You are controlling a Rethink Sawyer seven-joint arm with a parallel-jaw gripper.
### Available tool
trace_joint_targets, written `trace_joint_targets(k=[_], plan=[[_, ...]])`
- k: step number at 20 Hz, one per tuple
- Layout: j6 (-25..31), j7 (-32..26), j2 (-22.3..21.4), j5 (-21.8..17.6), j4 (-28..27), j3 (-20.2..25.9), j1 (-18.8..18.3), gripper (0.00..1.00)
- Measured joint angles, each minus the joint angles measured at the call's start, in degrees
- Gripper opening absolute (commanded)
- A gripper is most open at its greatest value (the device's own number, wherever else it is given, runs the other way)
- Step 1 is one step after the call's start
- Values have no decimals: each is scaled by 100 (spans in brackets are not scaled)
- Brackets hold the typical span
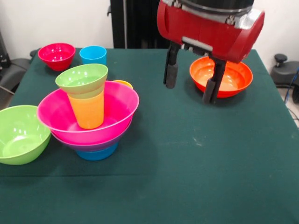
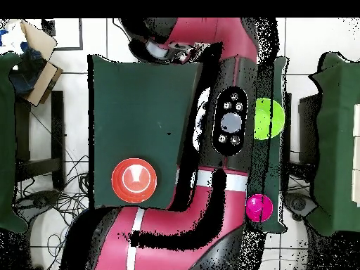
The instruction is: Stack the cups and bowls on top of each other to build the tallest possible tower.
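The tower stands at the left of the front view: a mid blue bowl point(image 1: 96, 152) at the bottom, a purple bowl point(image 1: 79, 143) on it, then the big pink bowl point(image 1: 119, 105). An orange-yellow cup point(image 1: 88, 111) stands in the pink bowl, with the small green bowl point(image 1: 82, 78) on top. A pale yellow cup's rim point(image 1: 124, 84) shows behind the pink bowl. My gripper point(image 1: 190, 80) is open and empty, high above the table's near edge. The big lime green bowl point(image 1: 18, 134) point(image 2: 268, 117), small red bowl point(image 1: 56, 56) point(image 2: 259, 207) and sky blue cup point(image 1: 93, 55) stand apart.
The dark green table cloth point(image 1: 196, 158) point(image 2: 140, 91) covers the table. In the overhead view my arm point(image 2: 231, 121) lies over the tower and hides it. Black bases stand off the table's sides.
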Motion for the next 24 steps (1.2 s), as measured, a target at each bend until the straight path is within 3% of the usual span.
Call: trace_joint_targets(k=[13,24], plan=[[45,0,603,5,-810,-135,-35,100],[-17,0,644,5,-768,-229,-311,100]])
